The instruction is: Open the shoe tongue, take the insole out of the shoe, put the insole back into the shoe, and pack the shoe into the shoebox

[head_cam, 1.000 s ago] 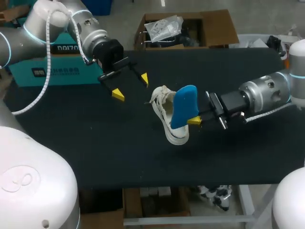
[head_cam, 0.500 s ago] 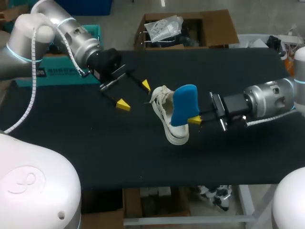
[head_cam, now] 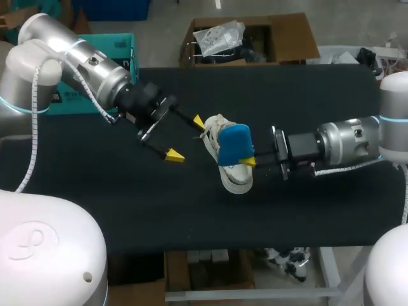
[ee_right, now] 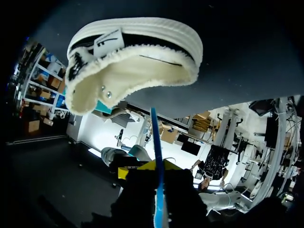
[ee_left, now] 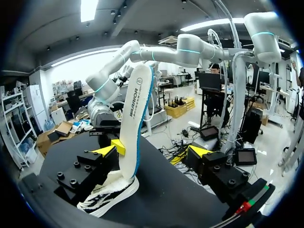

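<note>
Evidently the insole is going back in. The right gripper (head_cam: pixel 248 160) has its two yellow-tipped fingers pinched on the flat blue foam insole (head_cam: pixel 234 143), gripping it near one edge. The insole stands almost upright over the mouth of the cream, fleece-lined slip-on shoe (head_cam: pixel 234 180). The shoe stands upright on its sole on the black table (head_cam: pixel 127 204), roughly midway between the two arms.

From the left wrist view, the insole's lower end looks to be still outside, above the shoe opening.

The left gripper (head_cam: pixel 186 138) is spread wide and holds nothing. One of its tips is just beside the laced upper of the shoe, and the other is out over bare table. The shoe and the upright insole sit ahead of it, closer to one finger than the other.

I'd judge the next move to be tilting the insole down and sliding it toe-first along the sole, with the empty left gripper moving in to take hold of the insole. The soft collar may fold in, or the shoe may skid away under the push. Packing the shoe into the shoebox comes after that.
</note>
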Controlling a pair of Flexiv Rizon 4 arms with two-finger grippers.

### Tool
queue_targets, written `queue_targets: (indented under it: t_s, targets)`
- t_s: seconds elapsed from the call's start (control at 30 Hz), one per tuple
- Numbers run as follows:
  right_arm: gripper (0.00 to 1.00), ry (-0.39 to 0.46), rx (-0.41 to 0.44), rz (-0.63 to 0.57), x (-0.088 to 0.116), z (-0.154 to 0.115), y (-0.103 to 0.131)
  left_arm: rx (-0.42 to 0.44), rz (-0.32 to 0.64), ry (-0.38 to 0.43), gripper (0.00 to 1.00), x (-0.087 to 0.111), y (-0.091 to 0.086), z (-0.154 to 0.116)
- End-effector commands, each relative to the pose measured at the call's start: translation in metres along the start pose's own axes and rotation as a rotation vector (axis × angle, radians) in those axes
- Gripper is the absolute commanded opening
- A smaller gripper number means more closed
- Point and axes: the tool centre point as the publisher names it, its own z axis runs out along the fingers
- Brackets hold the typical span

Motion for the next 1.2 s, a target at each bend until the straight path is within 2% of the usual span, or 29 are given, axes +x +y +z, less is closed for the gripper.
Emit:
queue_targets:
  t_s: [0.03, 0.2, 0.33, 0.5, 0.7, 0.73, 0.97, 1.07, 1.2]
  targets:
    - [0.00, 0.032, -0.004, -0.008, -0.004, 0.004, 0.003, 0.030, -0.006, -0.382, 1.00, -0.001, 0.014, 0.009]
    - [0.00, 0.084, -0.023, -0.025, -0.005, 0.005, 0.002, 0.029, 0.007, -0.437, 1.00, -0.009, 0.031, 0.021]
    - [0.00, 0.109, -0.020, -0.034, -0.004, 0.004, 0.006, 0.018, 0.008, -0.441, 1.00, -0.016, 0.040, 0.032]
    - [0.00, 0.123, -0.031, -0.036, -0.002, 0.005, 0.010, -0.010, 0.039, -0.467, 1.00, -0.030, 0.042, 0.041]
    - [0.00, 0.129, -0.047, -0.046, 0.003, 0.005, 0.016, -0.011, 0.043, -0.460, 0.99, -0.042, 0.040, 0.045]
    - [0.00, 0.132, -0.044, -0.053, 0.004, 0.004, 0.017, -0.011, 0.045, -0.456, 0.97, -0.043, 0.040, 0.045]
    - [0.00, 0.139, -0.041, -0.071, 0.010, 0.000, 0.020, -0.030, 0.034, -0.435, 0.69, -0.052, 0.048, 0.049]
    - [0.00, 0.139, -0.041, -0.074, 0.012, 0.000, 0.021, -0.034, 0.027, -0.425, 0.53, -0.054, 0.051, 0.050]
    - [0.00, 0.139, -0.039, -0.078, 0.016, -0.001, 0.023, -0.047, 0.024, -0.398, 0.49, -0.057, 0.054, 0.054]
